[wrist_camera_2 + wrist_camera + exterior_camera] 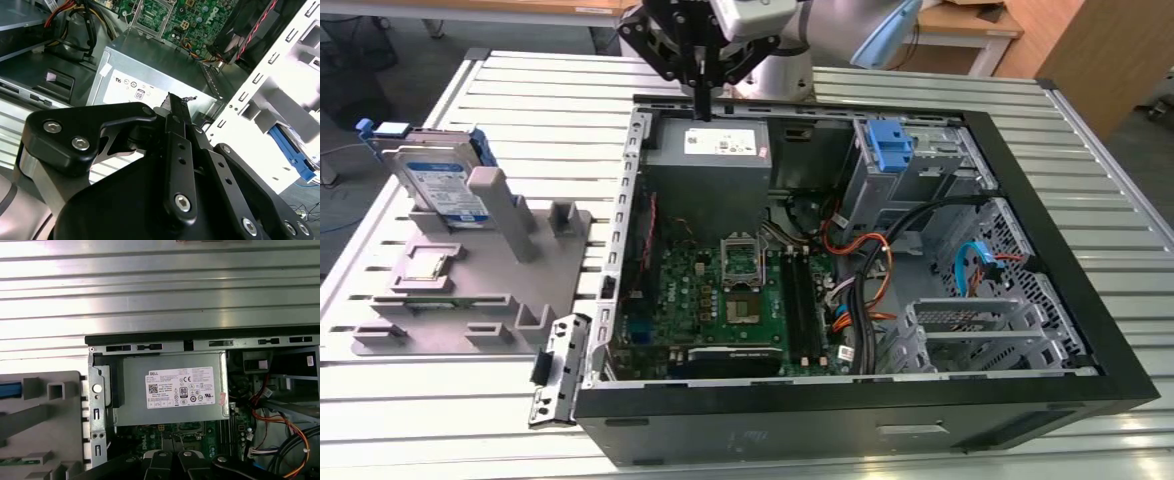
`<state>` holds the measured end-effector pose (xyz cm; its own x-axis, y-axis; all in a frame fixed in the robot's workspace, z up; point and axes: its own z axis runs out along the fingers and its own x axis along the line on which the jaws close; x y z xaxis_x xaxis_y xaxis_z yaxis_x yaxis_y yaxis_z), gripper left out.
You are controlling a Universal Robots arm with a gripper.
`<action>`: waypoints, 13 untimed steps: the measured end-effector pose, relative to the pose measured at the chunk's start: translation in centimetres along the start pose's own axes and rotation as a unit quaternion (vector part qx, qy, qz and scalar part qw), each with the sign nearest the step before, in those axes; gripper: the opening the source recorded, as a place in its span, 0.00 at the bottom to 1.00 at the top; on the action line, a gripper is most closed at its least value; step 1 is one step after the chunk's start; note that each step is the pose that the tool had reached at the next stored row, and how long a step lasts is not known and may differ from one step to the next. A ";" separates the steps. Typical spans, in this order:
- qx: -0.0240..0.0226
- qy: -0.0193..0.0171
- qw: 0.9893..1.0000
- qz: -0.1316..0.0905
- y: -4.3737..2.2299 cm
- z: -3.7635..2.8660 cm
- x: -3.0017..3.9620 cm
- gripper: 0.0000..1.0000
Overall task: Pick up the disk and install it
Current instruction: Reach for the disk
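Fingers [703,95] clenched empty above computer case [787,430] rear edge, disk [443,180] upright on grey fixture [480,290], well apart

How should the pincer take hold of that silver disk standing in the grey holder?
Probably from above, by the upper end. The disk stands on edge in the holder, whose posts guard its lower part; only the top is free. Closing across its flat faces looks best: it is thin that way.
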<state>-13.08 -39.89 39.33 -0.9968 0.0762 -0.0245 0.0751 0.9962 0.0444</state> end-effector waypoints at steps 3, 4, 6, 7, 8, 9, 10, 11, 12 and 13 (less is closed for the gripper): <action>0.000 0.000 1.000 0.000 0.00 0.00 0.06 0.10; 0.000 0.000 1.000 0.000 0.00 0.00 0.07 0.10; 0.000 0.000 1.000 0.000 0.00 0.00 0.07 0.10; 0.000 0.000 1.000 0.000 0.00 0.00 0.08 0.10; 0.000 0.000 1.000 0.000 0.00 0.00 0.09 0.10; 0.000 0.000 1.000 0.000 -0.01 0.00 0.11 0.10; 0.000 0.000 1.000 0.000 -0.01 0.00 0.14 0.10; 0.000 0.000 1.000 0.000 -0.01 -0.01 0.17 0.10; 0.000 0.000 1.000 0.000 -0.02 -0.01 0.20 0.10; 0.000 0.000 1.000 0.000 -0.02 -0.01 0.24 0.10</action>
<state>-13.32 -39.89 39.33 -0.9968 0.0762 -0.0245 0.0751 0.9962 0.0444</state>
